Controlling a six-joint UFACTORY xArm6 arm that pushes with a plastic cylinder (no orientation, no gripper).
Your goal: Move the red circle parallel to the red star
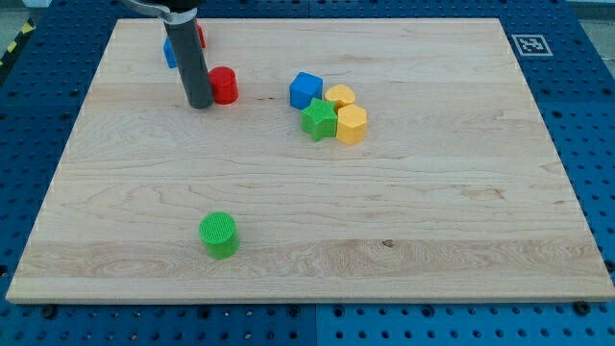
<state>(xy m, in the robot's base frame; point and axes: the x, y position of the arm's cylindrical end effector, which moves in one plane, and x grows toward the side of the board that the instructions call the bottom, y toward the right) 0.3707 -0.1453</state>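
Note:
The red circle (225,85) lies on the wooden board at the view's upper left. My tip (200,104) touches the board right at the circle's left side. The rod rises from it toward the view's top. Behind the rod, a red block (201,36) shows only as a sliver near the board's top edge; its shape is hidden. A blue block (169,53) peeks out on the rod's left, mostly hidden too.
A cluster sits right of centre at the top: a blue block (306,90), a green star (319,119), a yellow block (339,96) and a yellow hexagon (352,125). A green circle (219,234) lies at the lower left. The board (432,221) rests on a blue pegboard.

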